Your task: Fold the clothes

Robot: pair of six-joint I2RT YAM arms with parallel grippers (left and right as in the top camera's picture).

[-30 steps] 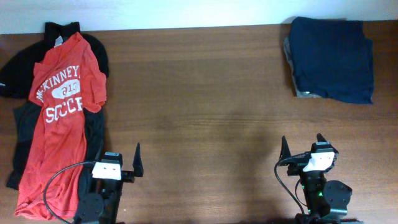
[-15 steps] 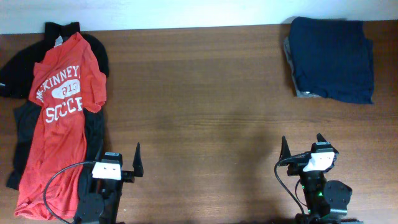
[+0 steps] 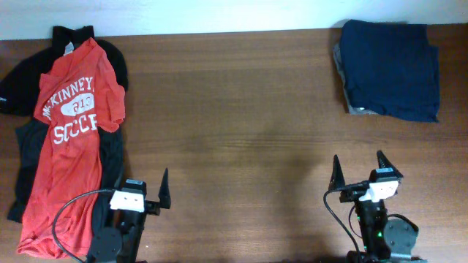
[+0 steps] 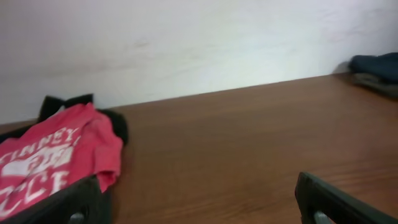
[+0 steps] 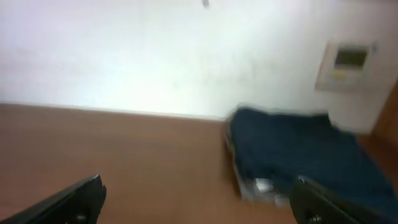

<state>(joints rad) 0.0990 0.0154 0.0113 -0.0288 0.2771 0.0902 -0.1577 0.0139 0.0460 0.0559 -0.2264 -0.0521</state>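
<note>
Orange-red T-shirt [image 3: 69, 139] lies unfolded along the table's [image 3: 241, 109] left edge, with both grippers spread wide and empty.
It rests on a black shirt [image 3: 22, 157], collar far and hem near, its long axis running away from the robot. The left gripper [image 3: 141, 180] sits just beside the hem, while the right gripper [image 3: 358, 164] is well apart. Only the overhead view shows its full length. The left wrist view catches just the lettered chest, and the right wrist view only the navy tops [image 5: 292, 149].

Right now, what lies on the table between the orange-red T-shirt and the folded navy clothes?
Nothing: the overhead view shows only bare brown table between the orange-red T-shirt and the navy clothes.
</note>
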